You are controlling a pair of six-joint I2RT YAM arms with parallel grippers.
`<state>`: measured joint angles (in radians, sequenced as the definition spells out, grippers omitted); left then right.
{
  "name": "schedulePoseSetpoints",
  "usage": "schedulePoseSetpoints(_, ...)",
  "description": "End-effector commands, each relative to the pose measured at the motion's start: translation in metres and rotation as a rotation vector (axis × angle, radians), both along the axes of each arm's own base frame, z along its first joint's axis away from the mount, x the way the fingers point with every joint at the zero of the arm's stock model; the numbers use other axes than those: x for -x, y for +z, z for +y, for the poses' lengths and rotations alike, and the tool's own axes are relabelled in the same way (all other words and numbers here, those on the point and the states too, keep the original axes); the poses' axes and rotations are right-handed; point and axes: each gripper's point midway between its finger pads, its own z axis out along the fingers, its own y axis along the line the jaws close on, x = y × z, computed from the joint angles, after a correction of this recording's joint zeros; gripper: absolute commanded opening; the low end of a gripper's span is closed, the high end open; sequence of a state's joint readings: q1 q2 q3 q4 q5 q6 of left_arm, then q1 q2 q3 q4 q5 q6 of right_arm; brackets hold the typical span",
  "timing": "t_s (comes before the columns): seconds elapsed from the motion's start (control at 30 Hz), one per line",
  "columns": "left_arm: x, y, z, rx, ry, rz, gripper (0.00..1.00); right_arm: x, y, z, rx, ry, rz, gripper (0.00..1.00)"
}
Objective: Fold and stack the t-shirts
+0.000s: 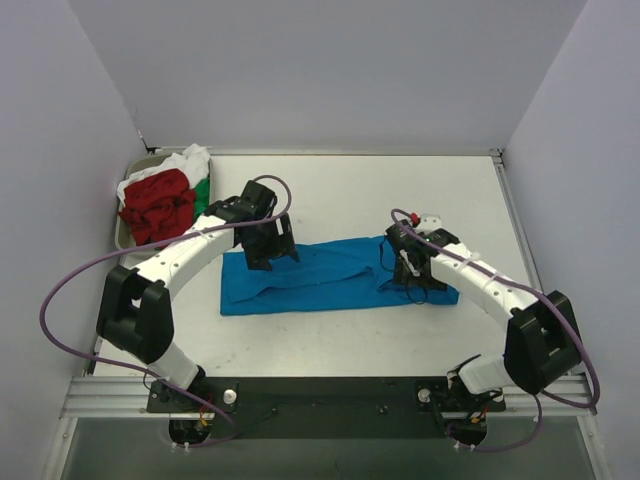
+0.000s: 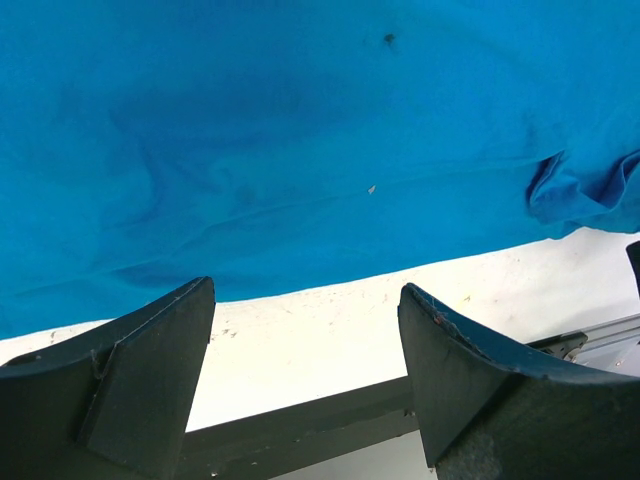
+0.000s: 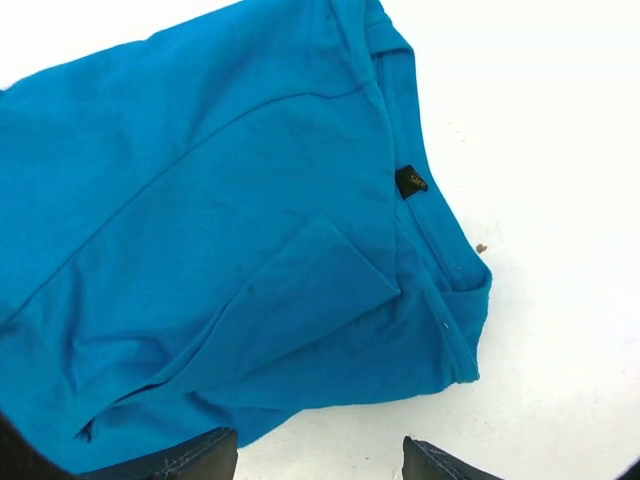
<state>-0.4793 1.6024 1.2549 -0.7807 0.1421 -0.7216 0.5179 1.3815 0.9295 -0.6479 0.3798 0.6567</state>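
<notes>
2 grippers hang over the blue shirt [image 1: 335,275], a long strip across the table [image 1: 350,190]. The left gripper [image 1: 272,250] and right gripper [image 1: 410,275] are both spread wide, nothing held. Only the right wrist view shows its black tag [image 3: 411,181], writing unreadable. Only the top view shows the red, green and white shirts [image 1: 158,205] heaped far left.

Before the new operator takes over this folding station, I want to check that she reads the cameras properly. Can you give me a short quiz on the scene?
1. True or false: the blue t-shirt lies inside the grey tray.
2. What is between the left fingers? A) blue cloth B) nothing C) the tray's rim
3. Fill in: the small black tag on the blue t-shirt shows in the ___ wrist view.

Key: 1 false, it lies spread on the table; 2 B; 3 right.
</notes>
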Motion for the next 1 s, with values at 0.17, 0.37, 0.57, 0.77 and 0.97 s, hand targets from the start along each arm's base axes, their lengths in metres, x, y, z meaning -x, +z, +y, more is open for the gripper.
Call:
schedulePoseSetpoints(0.17, -0.003, 0.014, -0.005, 0.019, 0.000, -0.057, 0.84, -0.063, -0.011, 0.032, 0.004, 0.052, 0.012, 0.65)
schedulePoseSetpoints(0.37, 0.001, 0.018, 0.000, 0.012, 0.007, -0.070, 0.84, -0.075, -0.029, 0.044, -0.010, 0.073, 0.055, 0.65)
schedulePoseSetpoints(0.57, 0.002, 0.013, 0.001, 0.004, 0.008, -0.063, 0.84, -0.055, -0.036, 0.027, 0.022, 0.058, 0.066, 0.65)
schedulePoseSetpoints(0.77, 0.001, 0.009, -0.003, 0.012, 0.002, -0.052, 0.84, -0.030, -0.033, 0.008, 0.051, 0.044, 0.055, 0.65)
schedulePoseSetpoints(0.97, 0.002, 0.006, -0.006, 0.015, -0.003, -0.048, 0.84, -0.008, -0.029, -0.006, 0.063, 0.019, 0.060, 0.65)
